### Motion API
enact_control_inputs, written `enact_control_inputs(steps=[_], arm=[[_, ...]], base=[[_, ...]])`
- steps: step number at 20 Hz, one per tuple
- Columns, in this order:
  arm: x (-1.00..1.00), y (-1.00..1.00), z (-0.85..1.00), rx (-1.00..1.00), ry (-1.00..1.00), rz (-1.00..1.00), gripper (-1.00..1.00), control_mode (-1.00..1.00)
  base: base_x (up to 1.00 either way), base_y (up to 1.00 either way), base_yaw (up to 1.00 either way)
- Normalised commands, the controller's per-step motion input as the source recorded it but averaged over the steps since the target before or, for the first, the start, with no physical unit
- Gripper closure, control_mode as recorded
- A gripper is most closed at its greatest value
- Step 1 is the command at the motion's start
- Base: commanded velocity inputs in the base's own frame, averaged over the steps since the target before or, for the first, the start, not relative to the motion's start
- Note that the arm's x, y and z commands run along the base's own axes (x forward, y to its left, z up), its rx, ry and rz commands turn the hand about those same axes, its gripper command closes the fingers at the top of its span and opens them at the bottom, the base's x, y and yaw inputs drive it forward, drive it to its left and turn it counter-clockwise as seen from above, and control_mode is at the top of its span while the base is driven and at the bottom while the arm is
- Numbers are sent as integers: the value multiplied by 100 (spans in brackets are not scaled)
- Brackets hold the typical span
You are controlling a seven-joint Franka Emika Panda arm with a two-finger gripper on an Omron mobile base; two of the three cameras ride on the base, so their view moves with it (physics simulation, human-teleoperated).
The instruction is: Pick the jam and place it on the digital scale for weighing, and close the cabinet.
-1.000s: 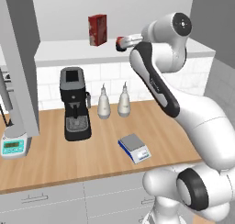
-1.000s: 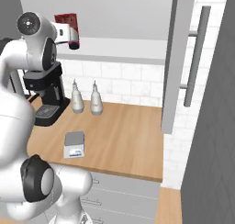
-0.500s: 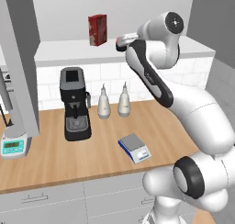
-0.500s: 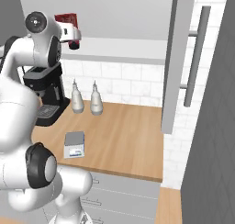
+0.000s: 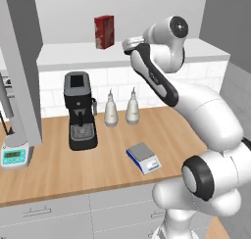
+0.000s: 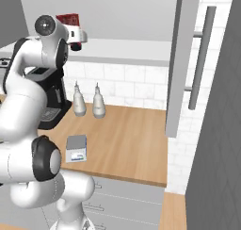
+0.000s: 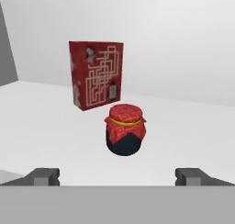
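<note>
The jam [image 7: 125, 129], a small dark jar under a red cloth cover, stands on the white shelf inside the open cabinet [image 5: 22, 61], just in front of a taller red carton [image 7: 95, 74]. My gripper [image 7: 118, 177] is open and level with the jar, a short way back from it, with the jar centred between its fingertips [image 7: 43, 176]. From the base, the hand [image 5: 130, 43] reaches onto the shelf to the right of the carton [image 5: 104, 31]. Down on the wooden counter sits the digital scale [image 5: 143, 157], grey plate on a blue-and-white base, also seen from the right [image 6: 76, 148].
A black coffee machine [image 5: 79, 110] and two pale bottles [image 5: 111, 109] stand at the back of the counter. A white scale with a teal display [image 5: 14, 155] is at the far left. The cabinet's right door [image 6: 186, 59] hangs open with its bar handle [image 6: 200, 59].
The arm's upper joints have swung and the hand has edged along the shelf toward the jam. The gripper stays open and the jam has not moved.
</note>
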Motion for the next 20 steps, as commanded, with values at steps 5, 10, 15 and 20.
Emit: enact_control_inputs(steps=[5,10,15,20], arm=[[39,0,-2,0,0,0,-100,-100],[37,0,-4,0,1,0,-100,-100],[29,1,-7,0,0,0,-100,-100],[30,3,-13,0,1,0,-100,-100]], base=[[0,0,0],[0,0,0],[0,0,0],[0,0,0]])
